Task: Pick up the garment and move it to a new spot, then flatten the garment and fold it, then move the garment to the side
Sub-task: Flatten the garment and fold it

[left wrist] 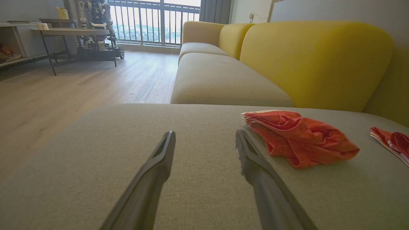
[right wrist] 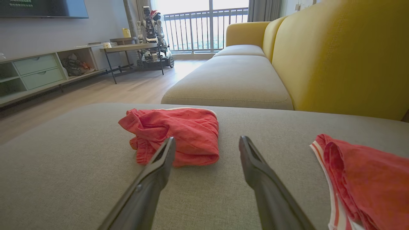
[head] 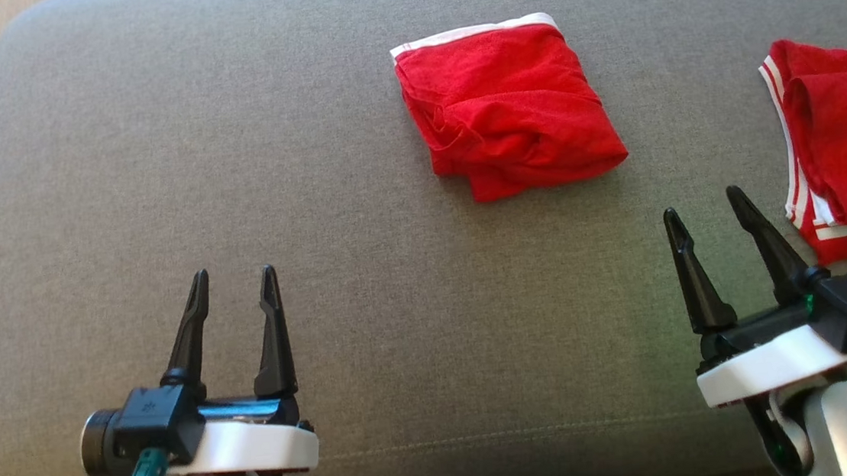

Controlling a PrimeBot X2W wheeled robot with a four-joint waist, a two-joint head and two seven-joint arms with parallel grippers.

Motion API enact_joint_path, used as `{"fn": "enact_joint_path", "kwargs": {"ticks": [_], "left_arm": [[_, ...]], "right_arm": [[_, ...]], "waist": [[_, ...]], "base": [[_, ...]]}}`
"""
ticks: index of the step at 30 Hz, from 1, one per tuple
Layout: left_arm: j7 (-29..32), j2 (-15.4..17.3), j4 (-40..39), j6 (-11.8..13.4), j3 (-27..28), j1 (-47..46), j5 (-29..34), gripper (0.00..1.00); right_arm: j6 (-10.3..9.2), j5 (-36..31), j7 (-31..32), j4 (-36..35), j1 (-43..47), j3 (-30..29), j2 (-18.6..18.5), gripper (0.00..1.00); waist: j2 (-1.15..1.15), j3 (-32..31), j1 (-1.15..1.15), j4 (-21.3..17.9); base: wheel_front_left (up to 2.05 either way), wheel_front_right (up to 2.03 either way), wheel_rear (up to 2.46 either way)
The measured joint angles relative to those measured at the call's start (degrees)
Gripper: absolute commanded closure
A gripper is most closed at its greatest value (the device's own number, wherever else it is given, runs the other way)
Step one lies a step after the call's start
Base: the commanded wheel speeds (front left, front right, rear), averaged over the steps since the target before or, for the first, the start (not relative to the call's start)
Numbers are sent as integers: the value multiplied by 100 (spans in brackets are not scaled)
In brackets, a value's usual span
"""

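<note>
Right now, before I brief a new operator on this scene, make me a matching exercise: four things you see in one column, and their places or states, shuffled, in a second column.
Column 1
1. white-banded red garment
2. striped red garment
3. left end effector
4. yellow sofa back

Column 2
A. open and empty, over the grey cushion at the head view's lower left
B. rising behind the cushion
C. at the head view's right edge, beside the right end effector
D. bunched near the cushion's middle, touched by no end effector

Pairs: 1-D, 2-C, 3-A, 4-B
</note>
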Motion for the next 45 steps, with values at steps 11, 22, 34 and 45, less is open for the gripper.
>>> {"fn": "enact_joint_path", "kwargs": {"ticks": [11,22,34,45], "left_arm": [[0,0,38,43,52,226,-9,0],[0,2,148,43,102,389,-27,0],[0,3,272,44,115,578,-43,0],[0,3,343,43,142,684,-69,0]], "right_arm": [[0,110,0,-116,222,10,4,0],[0,141,0,-25,353,51,9,0],[0,143,0,65,514,88,12,0],[0,192,0,151,539,222,12,0]], "waist": [[0,-246,0,-75],[0,-535,0,-116],[0,-748,0,-127],[0,-945,0,-163]], "base": [[0,0,0],[0,0,0],[0,0,0],[0,0,0]]}}
